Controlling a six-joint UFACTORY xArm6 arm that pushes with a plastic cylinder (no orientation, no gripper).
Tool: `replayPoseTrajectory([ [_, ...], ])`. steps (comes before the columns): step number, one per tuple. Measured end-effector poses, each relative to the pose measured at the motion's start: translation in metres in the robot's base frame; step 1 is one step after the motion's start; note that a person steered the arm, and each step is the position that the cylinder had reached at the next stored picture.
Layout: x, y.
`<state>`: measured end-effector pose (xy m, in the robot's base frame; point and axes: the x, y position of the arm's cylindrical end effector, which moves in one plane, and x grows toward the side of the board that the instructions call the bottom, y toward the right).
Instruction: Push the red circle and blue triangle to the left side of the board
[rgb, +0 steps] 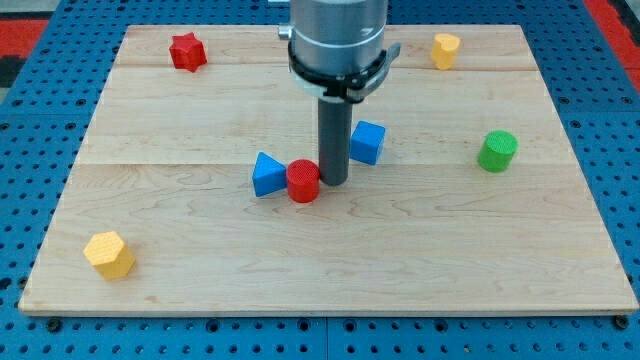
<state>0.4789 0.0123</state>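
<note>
The red circle (303, 181) lies near the middle of the wooden board (200, 250). The blue triangle (267, 175) sits against its left side, touching it. My tip (334, 183) stands on the board just right of the red circle, touching or almost touching it. The dark rod rises from there to the grey arm head at the view's top. A blue cube (367, 142) lies just right of the rod, partly behind it.
A red star (187, 51) lies at the top left. A yellow block (445, 49) lies at the top right. A green cylinder (497, 151) stands at the right. A yellow hexagon (109, 254) lies at the bottom left. Blue pegboard surrounds the board.
</note>
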Motion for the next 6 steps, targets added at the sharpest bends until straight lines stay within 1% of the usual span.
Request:
replayPoseTrajectory([
  [1,0.026,0.025],
  [2,-0.005,-0.050],
  [3,-0.028,-0.140],
  [4,-0.044,-0.146],
  [5,-0.046,-0.066],
  [6,-0.086,-0.082],
])
